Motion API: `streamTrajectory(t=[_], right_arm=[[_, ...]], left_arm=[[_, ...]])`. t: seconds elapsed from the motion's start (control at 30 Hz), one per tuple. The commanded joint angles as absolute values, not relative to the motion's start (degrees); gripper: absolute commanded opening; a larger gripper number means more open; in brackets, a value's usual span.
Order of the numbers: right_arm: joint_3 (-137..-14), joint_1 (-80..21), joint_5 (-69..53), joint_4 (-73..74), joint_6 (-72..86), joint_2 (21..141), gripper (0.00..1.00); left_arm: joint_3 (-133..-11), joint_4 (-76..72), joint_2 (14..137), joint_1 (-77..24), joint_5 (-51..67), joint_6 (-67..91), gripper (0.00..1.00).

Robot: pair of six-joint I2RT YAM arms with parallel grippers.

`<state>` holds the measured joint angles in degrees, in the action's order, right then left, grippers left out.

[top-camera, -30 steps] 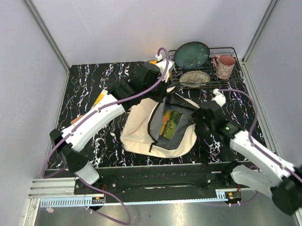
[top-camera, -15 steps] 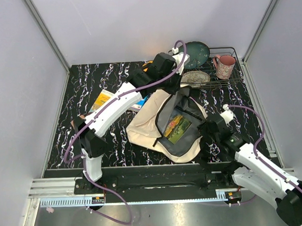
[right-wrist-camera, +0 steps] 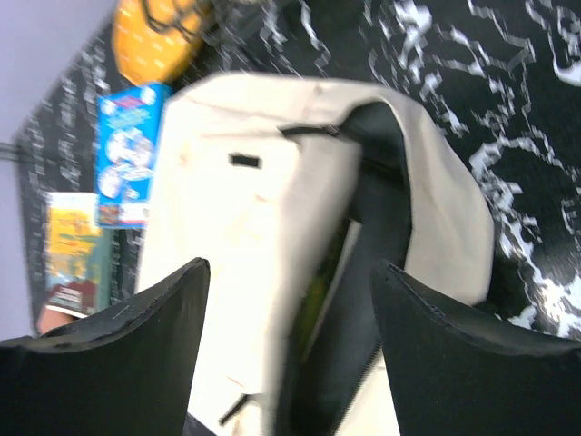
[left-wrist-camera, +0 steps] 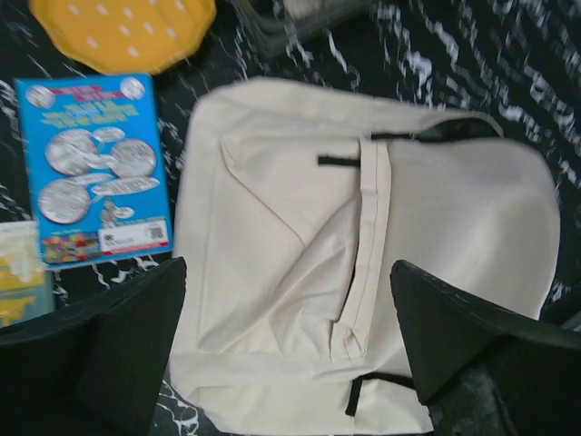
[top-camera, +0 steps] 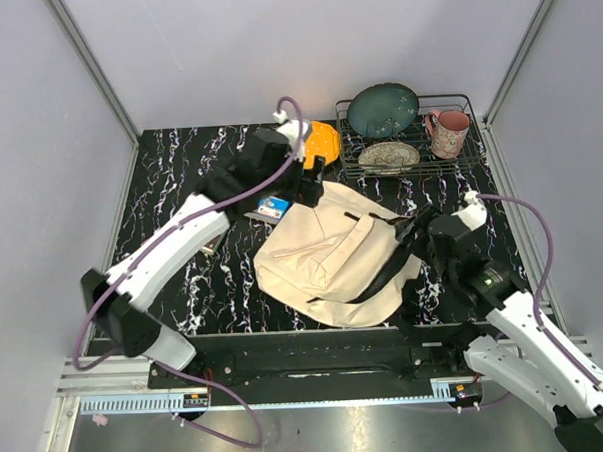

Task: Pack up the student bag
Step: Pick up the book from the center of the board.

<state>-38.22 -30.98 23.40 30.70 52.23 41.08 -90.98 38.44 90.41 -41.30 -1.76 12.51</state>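
Soft bag lying flat mid-table, both tools spread and empty

The student bag (top-camera: pixel 328 260) is limp cream cloth, so I judge it light, floppy and prone to sag or fold when lifted. Its flat panels offer little to pinch; the rim of the dark-lined mouth (right-wrist-camera: pixel 377 182) on its right side or the black straps (top-camera: pixel 384 272) look like the surest holds. The left gripper (left-wrist-camera: pixel 286 282) hangs over the bag's far-left part with jaws wide, and the right gripper (right-wrist-camera: pixel 290 268) faces the mouth, also wide, pinching nothing. A blue book (left-wrist-camera: pixel 95 168) lies just beside the bag's left edge and a wire rack (top-camera: pixel 456 104) stands near its far-right corner. The bag's near side is close to the table (top-camera: pixel 179 161) edge, and the freest room is at the left
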Motion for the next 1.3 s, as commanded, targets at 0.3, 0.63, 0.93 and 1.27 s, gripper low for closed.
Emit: streamTrajectory(t=[0.3,0.63,0.93,1.27], right_arm=[[-52.64,-31.11,1.59,12.23,42.89,59.13,0.76],[-52.57,-31.2,-7.99,3.96,47.28,71.54,0.76],[-49.22,-31.11,-11.69,0.53,49.48,72.6,0.77],[-62.83,-31.11,-10.28,-3.43,47.11,90.34,0.77]], left_arm=[[-89.55,25.58,92.44,-20.23,1.56,11.08,0.99],[-106.43,21.19,118.55,-12.66,19.25,9.14,0.99],[-110.48,21.88,127.17,-10.02,17.49,9.93,0.99],[-108.1,21.27,131.31,-7.39,22.49,11.78,0.99]])
